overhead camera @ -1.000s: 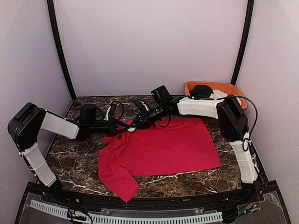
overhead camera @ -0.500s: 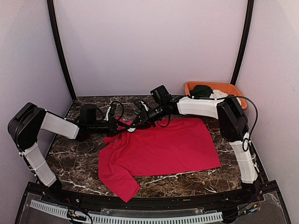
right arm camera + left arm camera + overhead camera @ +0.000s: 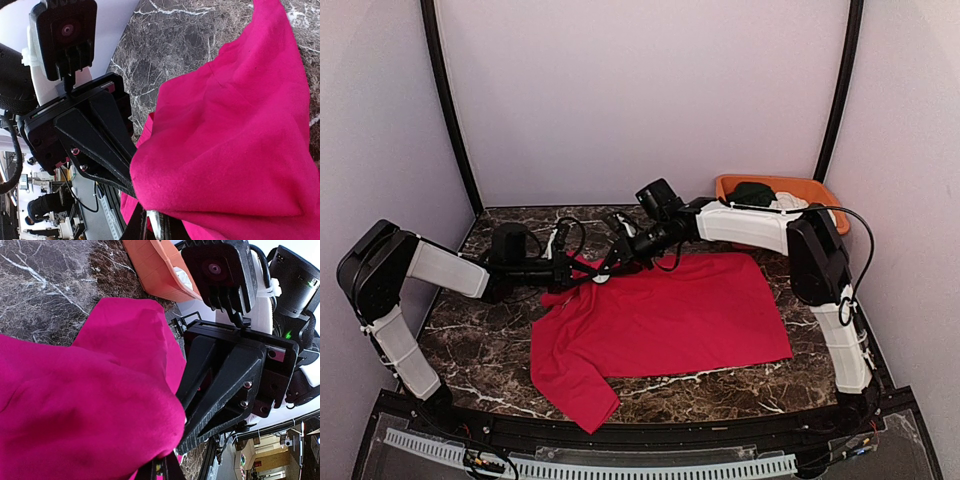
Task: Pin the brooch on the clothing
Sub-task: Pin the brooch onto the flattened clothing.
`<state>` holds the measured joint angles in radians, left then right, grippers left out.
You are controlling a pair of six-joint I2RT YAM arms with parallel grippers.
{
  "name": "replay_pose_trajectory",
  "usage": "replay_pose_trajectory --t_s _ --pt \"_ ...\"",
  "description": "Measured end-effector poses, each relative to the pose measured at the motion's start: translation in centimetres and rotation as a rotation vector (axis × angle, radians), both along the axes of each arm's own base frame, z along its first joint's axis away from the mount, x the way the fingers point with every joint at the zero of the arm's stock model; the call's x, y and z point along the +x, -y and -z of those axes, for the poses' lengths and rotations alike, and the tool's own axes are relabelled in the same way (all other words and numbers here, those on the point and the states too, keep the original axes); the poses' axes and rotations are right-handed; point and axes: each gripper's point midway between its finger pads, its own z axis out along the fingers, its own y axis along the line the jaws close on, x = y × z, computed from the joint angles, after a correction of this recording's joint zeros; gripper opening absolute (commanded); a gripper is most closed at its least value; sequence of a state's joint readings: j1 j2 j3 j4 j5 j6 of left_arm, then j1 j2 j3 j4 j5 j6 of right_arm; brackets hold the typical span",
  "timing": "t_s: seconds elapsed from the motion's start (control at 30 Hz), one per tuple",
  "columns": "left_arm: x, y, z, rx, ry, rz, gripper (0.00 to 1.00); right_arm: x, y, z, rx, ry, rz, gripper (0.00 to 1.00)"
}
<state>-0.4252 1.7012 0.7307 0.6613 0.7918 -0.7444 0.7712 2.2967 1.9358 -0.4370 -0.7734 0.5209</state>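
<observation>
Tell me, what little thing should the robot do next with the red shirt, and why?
Probably the right gripper should nudge the brooch into the lifted fold. The left gripper is shut on the red T-shirt at its far left corner, holding a bunch of cloth up, and the small white piece pinched in the right gripper's tips, likely the brooch, sits right against that bunch.
</observation>
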Motion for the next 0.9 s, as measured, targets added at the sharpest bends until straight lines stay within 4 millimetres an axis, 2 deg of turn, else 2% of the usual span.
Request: replay_pose_trajectory --t_s 0.9 --pt "0.02 -0.09 0.15 0.002 -0.014 -0.006 0.01 0.07 0.0 0.18 -0.06 0.062 -0.036 0.07"
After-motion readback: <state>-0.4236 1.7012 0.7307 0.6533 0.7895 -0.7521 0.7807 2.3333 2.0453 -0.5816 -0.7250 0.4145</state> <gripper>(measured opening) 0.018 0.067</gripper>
